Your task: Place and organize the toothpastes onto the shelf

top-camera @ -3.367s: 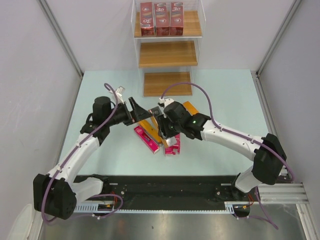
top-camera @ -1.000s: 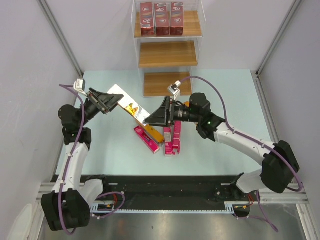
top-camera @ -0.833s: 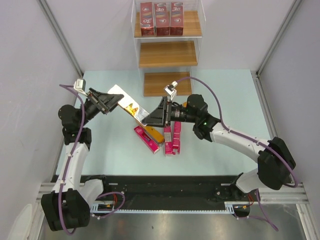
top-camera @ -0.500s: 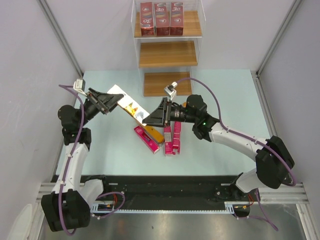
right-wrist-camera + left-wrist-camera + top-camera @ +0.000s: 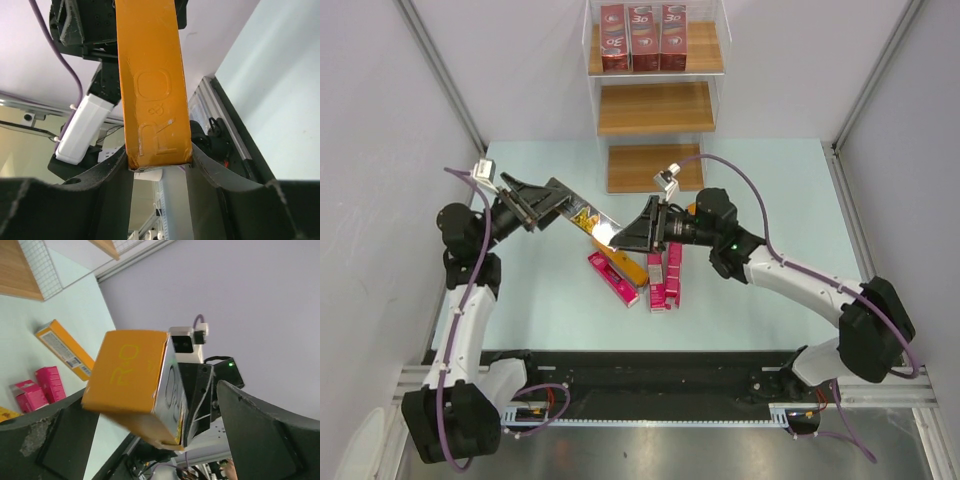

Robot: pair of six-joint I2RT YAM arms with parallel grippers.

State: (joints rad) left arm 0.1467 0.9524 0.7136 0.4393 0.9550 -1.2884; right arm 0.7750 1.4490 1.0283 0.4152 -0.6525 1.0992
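An orange-yellow toothpaste carton [image 5: 582, 213] with a silver face hangs in the air between both arms. My right gripper [image 5: 617, 237] is shut on its near end, which is pinched between both fingers in the right wrist view [image 5: 150, 75]. My left gripper [image 5: 558, 200] is around the far end with its jaws open. In the left wrist view the carton [image 5: 127, 370] sits against one finger, with a gap to the other finger [image 5: 260, 435]. Three dark red "3D" cartons [image 5: 642, 37] stand on the top tier of the shelf [image 5: 655, 108].
On the table under the arms lie an orange carton [image 5: 625, 262], three pink cartons [image 5: 613, 279] [image 5: 665, 282] and another orange carton [image 5: 698, 210] beside the right arm. The shelf's middle and bottom boards [image 5: 655, 167] are bare. Grey walls stand on both sides.
The arms lifted one orange carton off the table pile together. Since half a second ago my right gripper's jaws have closed on it, and the carton sits slightly lower and to the right.
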